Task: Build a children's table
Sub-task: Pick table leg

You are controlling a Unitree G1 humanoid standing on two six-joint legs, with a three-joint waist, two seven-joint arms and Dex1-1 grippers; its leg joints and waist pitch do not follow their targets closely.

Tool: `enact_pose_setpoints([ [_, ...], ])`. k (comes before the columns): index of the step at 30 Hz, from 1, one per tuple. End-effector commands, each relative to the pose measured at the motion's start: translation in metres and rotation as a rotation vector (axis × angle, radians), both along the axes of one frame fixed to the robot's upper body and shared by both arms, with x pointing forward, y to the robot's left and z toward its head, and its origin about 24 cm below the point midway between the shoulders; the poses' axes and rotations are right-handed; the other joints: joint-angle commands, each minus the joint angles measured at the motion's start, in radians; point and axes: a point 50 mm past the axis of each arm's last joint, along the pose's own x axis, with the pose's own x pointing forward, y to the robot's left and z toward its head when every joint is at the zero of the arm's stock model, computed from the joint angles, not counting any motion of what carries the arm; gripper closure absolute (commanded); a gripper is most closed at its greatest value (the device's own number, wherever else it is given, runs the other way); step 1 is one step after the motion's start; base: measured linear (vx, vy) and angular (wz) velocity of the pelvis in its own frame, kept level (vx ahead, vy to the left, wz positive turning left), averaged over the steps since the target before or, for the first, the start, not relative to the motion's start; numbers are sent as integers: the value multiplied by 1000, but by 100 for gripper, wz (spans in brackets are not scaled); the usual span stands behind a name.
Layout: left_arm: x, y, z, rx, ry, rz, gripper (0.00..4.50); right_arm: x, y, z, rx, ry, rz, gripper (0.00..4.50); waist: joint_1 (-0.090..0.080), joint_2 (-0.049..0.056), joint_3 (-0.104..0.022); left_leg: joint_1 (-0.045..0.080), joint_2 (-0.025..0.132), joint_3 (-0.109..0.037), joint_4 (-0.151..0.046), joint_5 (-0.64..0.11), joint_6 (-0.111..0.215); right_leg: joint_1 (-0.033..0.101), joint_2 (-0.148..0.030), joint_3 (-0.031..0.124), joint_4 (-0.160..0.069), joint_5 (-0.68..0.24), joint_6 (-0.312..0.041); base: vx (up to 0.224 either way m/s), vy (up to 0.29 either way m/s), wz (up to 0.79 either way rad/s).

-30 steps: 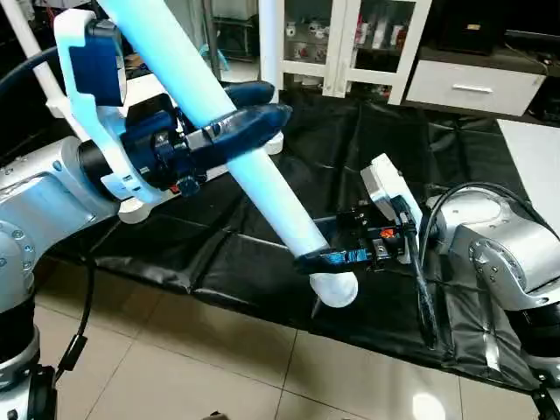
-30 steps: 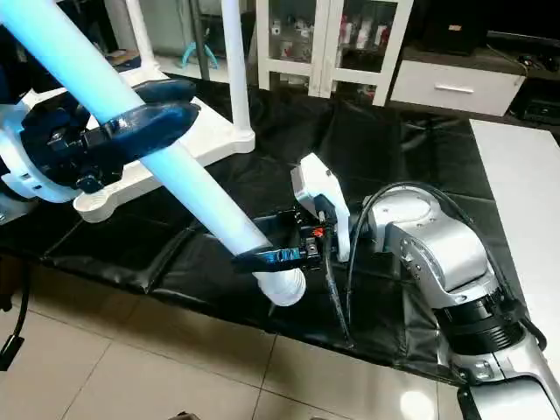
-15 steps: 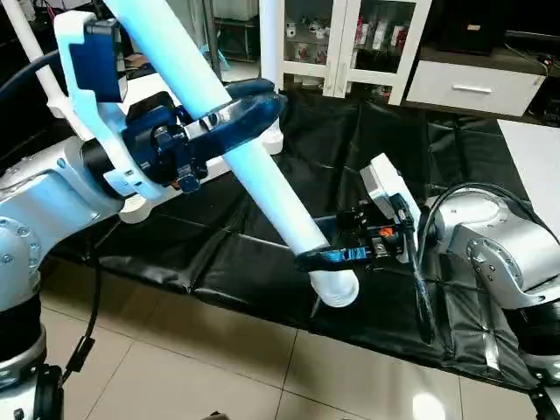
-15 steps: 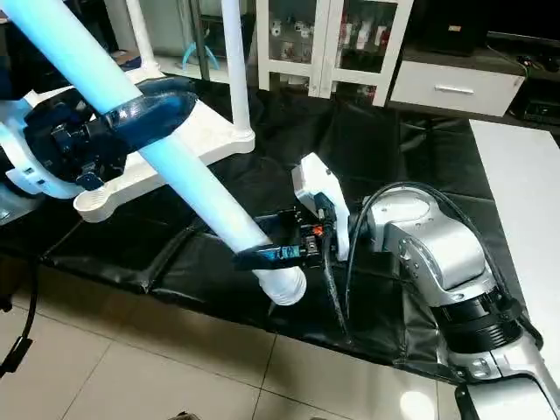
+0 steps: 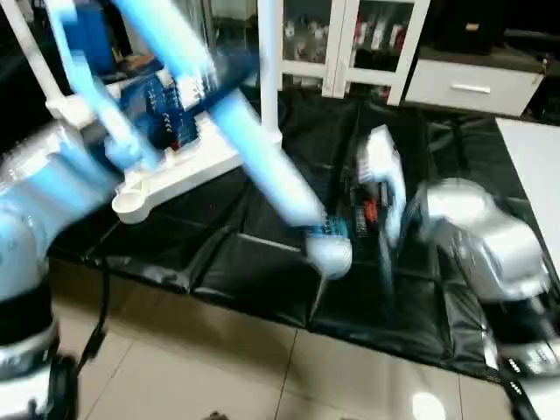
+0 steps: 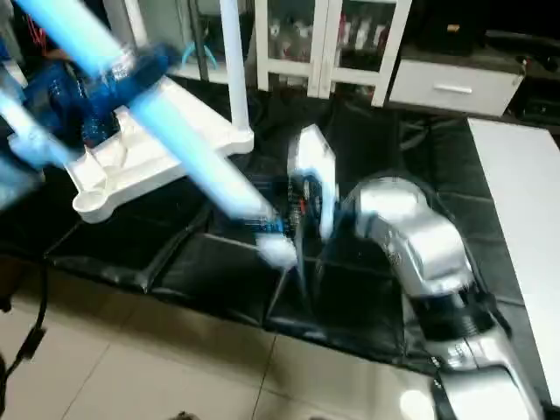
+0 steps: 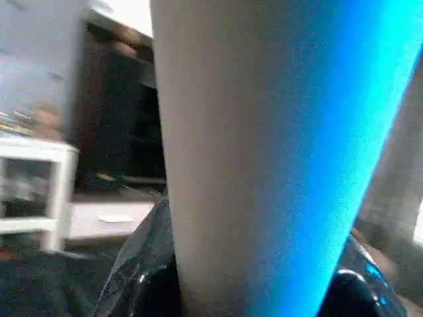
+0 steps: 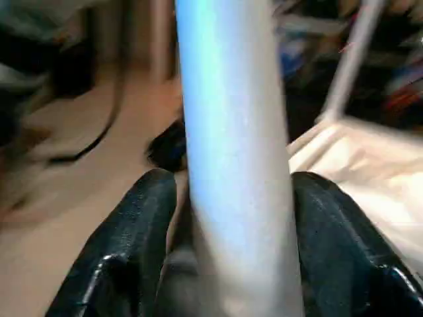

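A black mat (image 5: 262, 262) on the tiled floor (image 5: 175, 367) carries the table top (image 5: 175, 171).

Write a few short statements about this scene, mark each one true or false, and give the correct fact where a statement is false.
1. The table top lies upside down on the black mat. True.
2. An upright leg stands in one corner socket of the table top. True.
3. The left end effector holds the slanted leg straight up. False: this leg runs diagonally, down toward the right end effector.
4. The floor in front of the mat is dark carpet. False: it is pale, glossy tile.
5. The cabinet behind the mat has solid wooden doors. False: it is white with glass doors.
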Motion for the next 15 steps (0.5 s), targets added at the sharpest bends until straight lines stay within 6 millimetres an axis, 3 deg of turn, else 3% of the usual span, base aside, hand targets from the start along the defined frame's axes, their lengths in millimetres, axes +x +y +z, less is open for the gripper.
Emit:
enact_pose_setpoints([
  [1, 10, 12, 4, -38, 26, 160, 287, 7, -6, 12, 91, -17, -90, 133, 0, 15, -72, 4, 40, -24, -75, -174, -25, 53, -66, 49, -75, -289, -163, 0, 0, 0],
  [3, 18, 18, 6, -93, 77, 266, 287, 9, -8, 16, 150, 7, -125, 117, 1, 16, -76, 5, 39, -25, -74, -166, -27, 55, -65, 47, -72, -263, -161, 0, 0, 0],
  [9, 25, 20, 5, -148, 150, 301, 287, 13, -20, 25, 247, 35, -226, 68, 6, 19, -80, 4, 37, -23, -71, -128, -23, 55, -65, 46, -66, -179, -189, 0, 0, 0],
  [15, 25, 18, 5, -174, 178, 289, 287, 30, -47, 23, 184, 2, -492, 68, 6, 16, -77, 2, 33, -21, -71, -138, -39, 57, -67, 46, -70, -213, -188, 0, 0, 0],
])
